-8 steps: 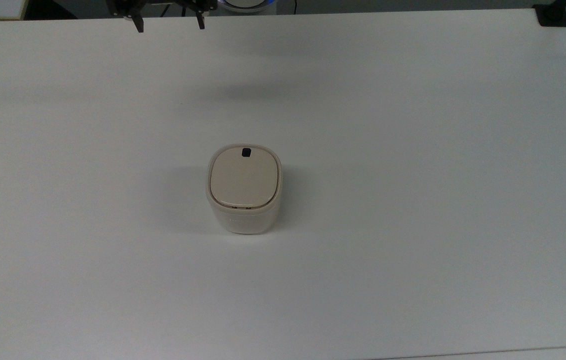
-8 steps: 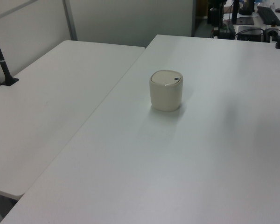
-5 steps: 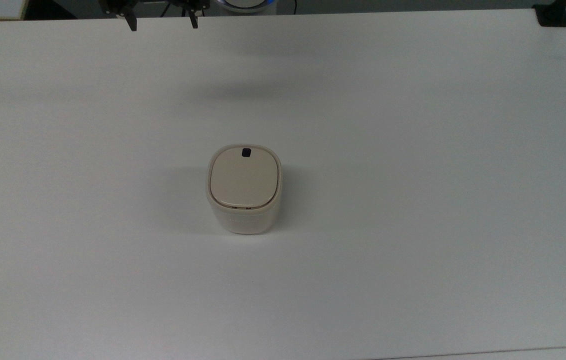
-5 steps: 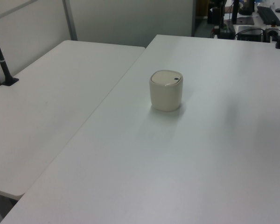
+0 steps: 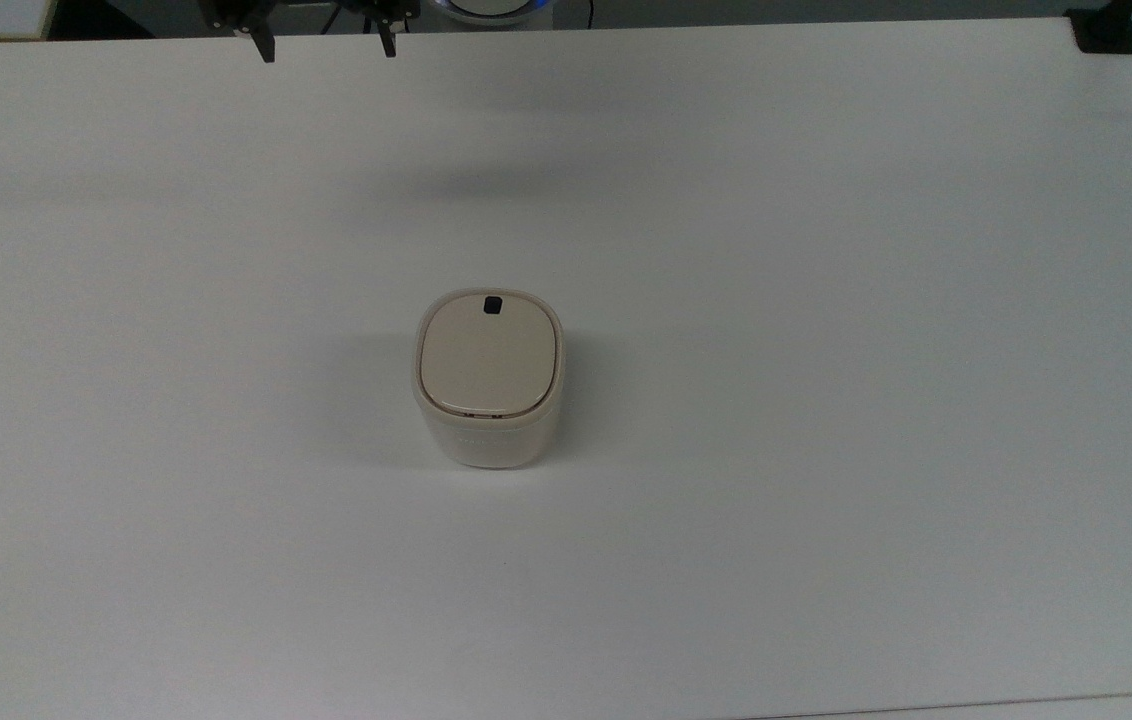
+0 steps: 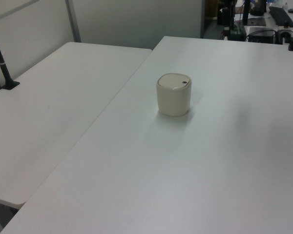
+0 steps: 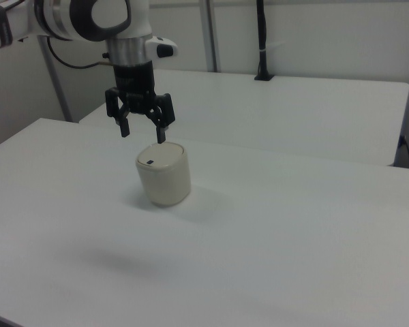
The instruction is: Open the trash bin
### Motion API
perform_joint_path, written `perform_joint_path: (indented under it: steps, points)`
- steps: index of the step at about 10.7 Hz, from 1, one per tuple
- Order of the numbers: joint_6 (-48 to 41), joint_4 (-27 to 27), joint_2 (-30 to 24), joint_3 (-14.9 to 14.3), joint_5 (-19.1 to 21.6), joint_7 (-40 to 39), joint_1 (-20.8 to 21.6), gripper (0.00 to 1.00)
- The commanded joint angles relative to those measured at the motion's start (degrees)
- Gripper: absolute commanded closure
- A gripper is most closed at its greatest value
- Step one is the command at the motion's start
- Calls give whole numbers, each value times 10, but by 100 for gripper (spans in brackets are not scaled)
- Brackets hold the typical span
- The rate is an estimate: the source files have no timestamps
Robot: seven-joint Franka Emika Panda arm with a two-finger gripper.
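White tabletop [image 5: 826, 300] runs wide and bare around the trash bin [image 5: 488, 378], which we take as our landmark – it stands upright near the middle of the surface, alone, with room on every side for an approach from above. Its beige lid [image 5: 489, 352] sits flat and shut on the translucent whitish body. On that lid the small black button [image 5: 493, 306] lies close to the edge that faces the far side of the table in the top view, and in the right view the button [image 7: 149, 162] shows at the lid's near-left edge. We judge that the bin was set with this button toward the robot's side so that a fingertip can come down on it without crossing the lid.

Above and beyond the bin, toward the top view's upper left, hangs the gripper [image 5: 323, 45] with its two black fingers spread apart and nothing between them. In the right view the gripper [image 7: 142, 131] points straight down, raised clear of the lid and not touching it – how far it stands off from the bin across the table we cannot tell from that angle. We read the task as not yet begun on the bin itself: the next move calls for bringing one finger over the button and pressing
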Motion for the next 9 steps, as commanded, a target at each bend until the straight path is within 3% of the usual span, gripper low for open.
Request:
perform_joint_path:
  steps: [1, 3, 5, 6, 9]
  points:
    - [23, -5, -5, 1, 5, -10, 0, 38]
    - [58, -6, 8, 1, 25, -9, 0, 63]
    - [106, -5, 27, 1, 35, -8, 1, 74]
    - [129, -6, 33, 2, 48, -9, 1, 86]
    - [200, -6, 85, 7, 75, -3, 17, 89]
